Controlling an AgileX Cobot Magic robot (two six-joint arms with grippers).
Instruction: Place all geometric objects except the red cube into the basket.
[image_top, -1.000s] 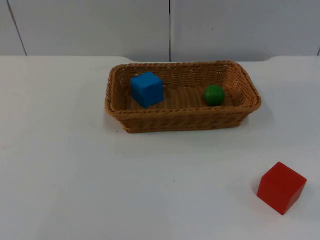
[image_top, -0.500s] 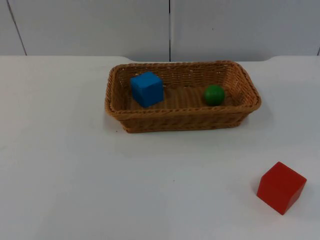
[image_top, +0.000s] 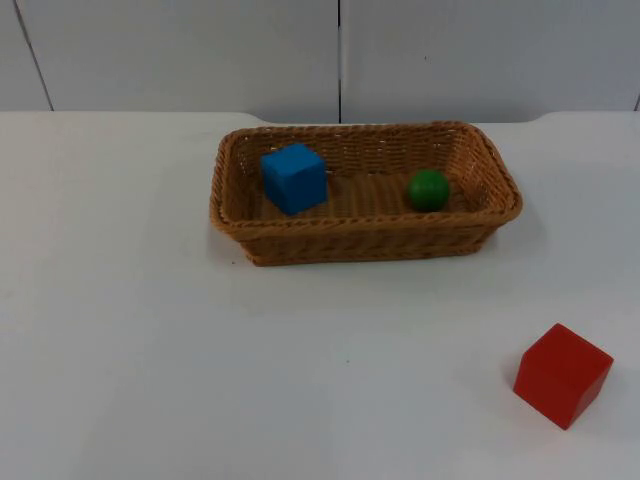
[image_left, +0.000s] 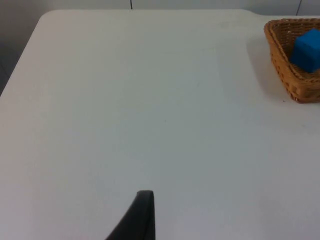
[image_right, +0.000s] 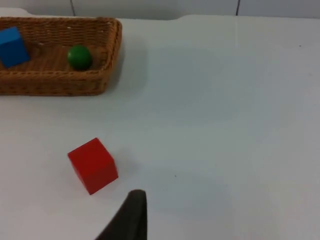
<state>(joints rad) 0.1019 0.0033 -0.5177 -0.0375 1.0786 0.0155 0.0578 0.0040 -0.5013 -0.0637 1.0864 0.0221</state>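
Looking down, we saw the blue cube (image_top: 294, 178) and green ball (image_top: 428, 190) in the basket (image_top: 365, 243), the red cube (image_top: 562, 375) well apart on the table (image_top: 150, 350); we couldn't tell either gripper's opening.

Woven wicker basket (image_top: 365, 243) upper centre of the frame.
Inside: blue cube (image_top: 294, 178) left, green ball (image_top: 428, 190) right; red cube (image_top: 562, 374) lower right on white table (image_top: 150, 350).

White table top (image_top: 150, 350); grey partition wall (image_top: 180, 50) behind.
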